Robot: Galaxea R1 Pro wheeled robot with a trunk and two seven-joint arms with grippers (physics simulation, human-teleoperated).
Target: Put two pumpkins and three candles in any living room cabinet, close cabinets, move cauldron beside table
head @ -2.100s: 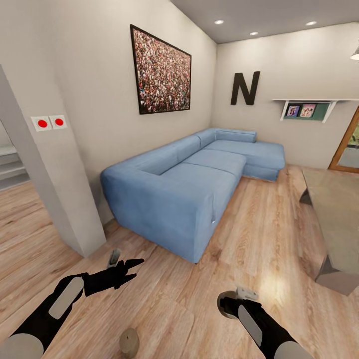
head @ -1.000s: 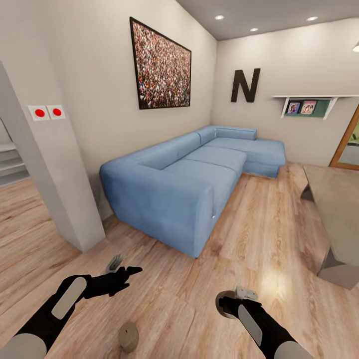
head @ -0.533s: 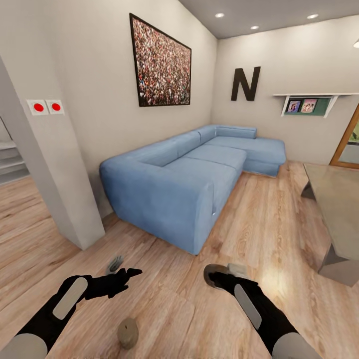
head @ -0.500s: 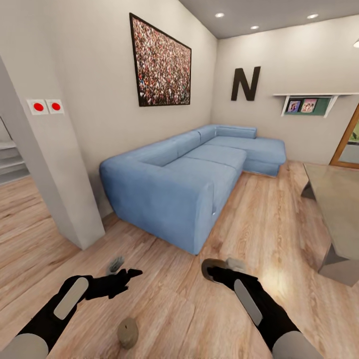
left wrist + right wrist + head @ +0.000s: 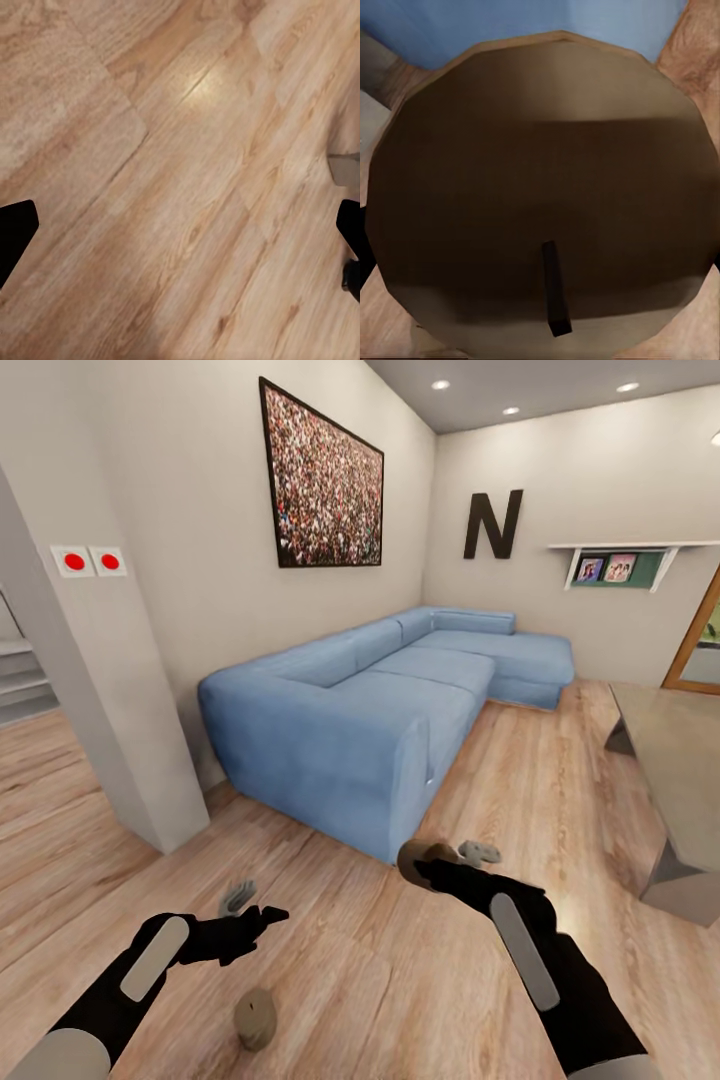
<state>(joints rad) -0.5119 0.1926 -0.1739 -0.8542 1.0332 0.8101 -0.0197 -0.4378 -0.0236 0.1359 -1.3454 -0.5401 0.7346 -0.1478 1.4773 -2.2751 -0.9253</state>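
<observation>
A brown round candle with a short dark wick sits in my right gripper, which is shut on it above the wooden floor near the sofa's front corner. Seen close in the right wrist view, the candle has its top and wick facing the camera. My left gripper hovers low over bare floor, open, and its black fingertips stand far apart around the left gripper's empty middle. A small tan rounded lump, possibly another candle, lies on the floor below it. The pumpkins, cabinet and cauldron are out of view.
A long blue corner sofa runs along the left wall. A grey table stands at the right edge. A pale wall pillar juts out on the left. Open wooden floor lies between sofa and table.
My right arm has reached forward and leftward, carrying the candle toward the sofa's corner. The left arm has barely moved. The camera has shifted slightly.
</observation>
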